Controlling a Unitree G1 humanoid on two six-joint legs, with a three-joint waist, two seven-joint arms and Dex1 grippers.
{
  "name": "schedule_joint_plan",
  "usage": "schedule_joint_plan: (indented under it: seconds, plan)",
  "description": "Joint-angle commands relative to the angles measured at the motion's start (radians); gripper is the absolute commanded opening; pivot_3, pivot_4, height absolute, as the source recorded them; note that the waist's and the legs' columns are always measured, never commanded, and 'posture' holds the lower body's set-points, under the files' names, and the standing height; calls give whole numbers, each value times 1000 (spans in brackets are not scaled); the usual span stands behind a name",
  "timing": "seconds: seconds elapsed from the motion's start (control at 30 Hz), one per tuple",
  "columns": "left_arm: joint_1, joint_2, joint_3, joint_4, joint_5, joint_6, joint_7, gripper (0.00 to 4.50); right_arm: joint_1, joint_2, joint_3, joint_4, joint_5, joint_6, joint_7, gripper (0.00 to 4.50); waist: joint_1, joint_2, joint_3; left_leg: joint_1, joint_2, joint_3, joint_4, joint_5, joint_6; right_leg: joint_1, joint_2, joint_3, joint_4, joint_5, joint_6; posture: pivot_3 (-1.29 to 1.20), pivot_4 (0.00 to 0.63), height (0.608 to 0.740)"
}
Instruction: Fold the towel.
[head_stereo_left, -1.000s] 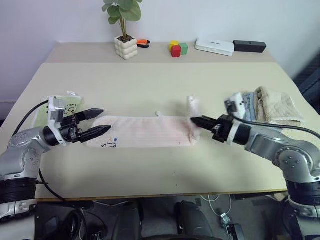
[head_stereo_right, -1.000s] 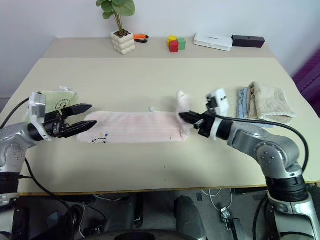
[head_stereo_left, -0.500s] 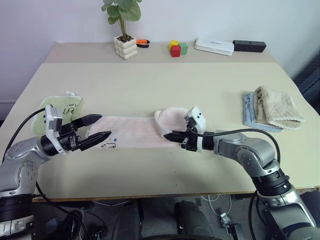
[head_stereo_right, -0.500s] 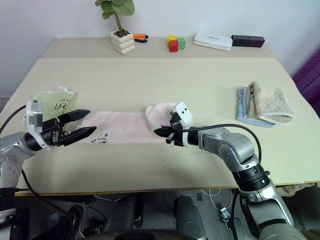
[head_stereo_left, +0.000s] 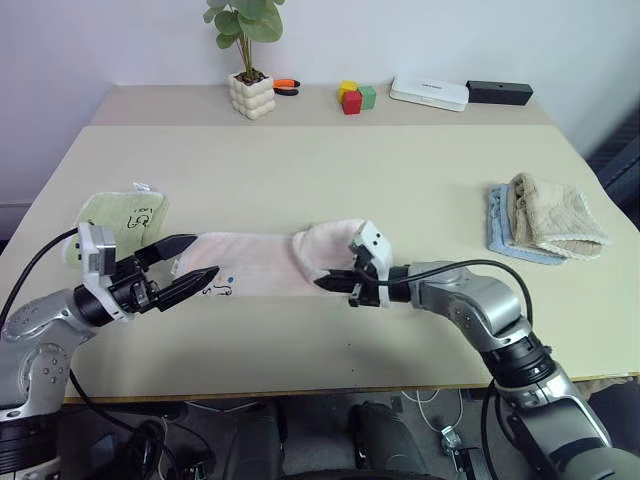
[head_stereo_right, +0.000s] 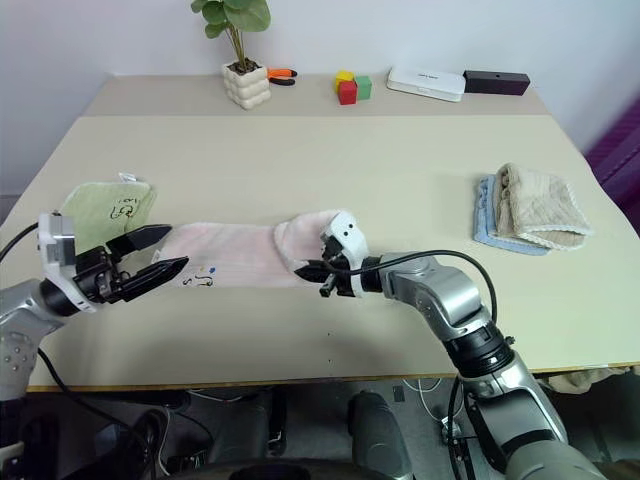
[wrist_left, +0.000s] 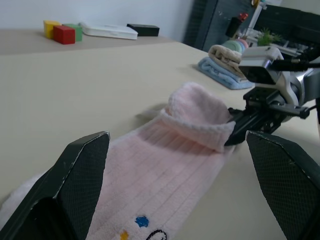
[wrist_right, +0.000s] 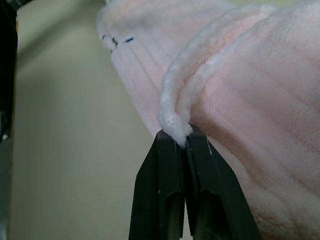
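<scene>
Two claws in my view | right claw (head_stereo_left: 322, 285) pinched tight on one end of the towel (head_stereo_left: 262, 262), that end doubled back over the flat part | left claw (head_stereo_left: 196, 261) spread wide, just off the towel's printed end | towel lies toward the table (head_stereo_left: 330, 165) front edge, left of centre
</scene>
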Motion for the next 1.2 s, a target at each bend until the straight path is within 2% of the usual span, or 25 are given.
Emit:
schedule_joint_plan:
  seconds: [0.03, 0.1, 0.2, 0.23, 0.3, 0.33, 0.53, 0.7, 0.87, 1.07, 1.13, 1.2]
  plan:
    - [4, 4, 21, -31, -18, -2, 9, 4500, -8, 11, 28, -16, -68, -59, 7, 24, 0, 0, 0, 0, 0, 0, 0, 0, 0, 0, 0, 0, 0, 0, 0, 0, 150, 735]
    - [1, 3, 18, -29, -17, -3, 11, 4500, -8, 17, 40, -4, -116, -93, -7, 24, 0, 0, 0, 0, 0, 0, 0, 0, 0, 0, 0, 0, 0, 0, 0, 0, 150, 735]
    - [-19, -3, 0, -22, -10, -6, 18, 4500, -15, 68, -5, 25, -95, -63, -25, 24, -1, 0, 0, 0, 0, 0, 0, 0, 0, 0, 0, 0, 0, 0, 0, 0, 150, 735]
    - [-24, -4, -5, -19, -8, -7, 20, 4500, -18, 85, -18, 30, -98, -59, -42, 289, -1, 0, 0, 0, 0, 0, 0, 0, 0, 0, 0, 0, 0, 0, 0, 0, 150, 735]
    - [-31, -6, -12, -16, -5, -9, 20, 4500, -19, 109, -41, 35, -91, -35, -56, 899, 0, 0, 0, 0, 0, 0, 0, 0, 0, 0, 0, 0, 0, 0, 0, 0, 150, 735]
    - [-35, -7, -15, -14, -4, -9, 20, 4500, -13, 102, -31, 19, -84, -12, -36, 1357, 0, 0, 0, 0, 0, 0, 0, 0, 0, 0, 0, 0, 0, 0, 0, 0, 150, 735]
    - [-61, -7, -32, 11, 5, -18, 17, 4500, 1, 76, -19, -39, -97, 18, -4, 4413, 1, 0, 0, 0, 0, 0, 0, 0, 0, 0, 0, 0, 0, 0, 0, 0, 150, 735]
    - [-84, -13, -48, 33, 16, -24, 14, 4500, -30, 19, -93, -132, 13, 94, 94, 4466, 1, 0, 0, 0, 0, 0, 0, 0, 0, 0, 0, 0, 0, 0, 0, 0, 150, 735]
    - [-117, -21, -65, 58, 32, -33, 10, 4500, -84, -14, -190, -174, 130, 179, 129, 4466, 1, 0, 0, 0, 0, 0, 0, 0, 0, 0, 0, 0, 0, 0, 0, 0, 150, 735]
    - [-151, -27, -81, 81, 43, -26, 15, 4500, -108, 9, -227, -4, -47, -77, 25, 4466, 0, 0, 0, 0, 0, 0, 0, 0, 0, 0, 0, 0, 0, 0, 0, 0, 150, 735]
    - [-169, -38, -85, 88, 45, -17, 36, 4500, -110, 38, -261, 39, -27, -82, 6, 3949, 0, 0, 0, 0, 0, 0, 0, 0, 0, 0, 0, 0, 0, 0, 0, 0, 150, 735]
    - [-187, -54, -98, 83, 43, 6, 63, 4500, -94, 37, -243, 43, -69, -150, 11, 3124, 2, 0, 0, 0, 0, 0, 0, 0, 0, 0, 0, 0, 0, 0, 1, 0, 150, 735]
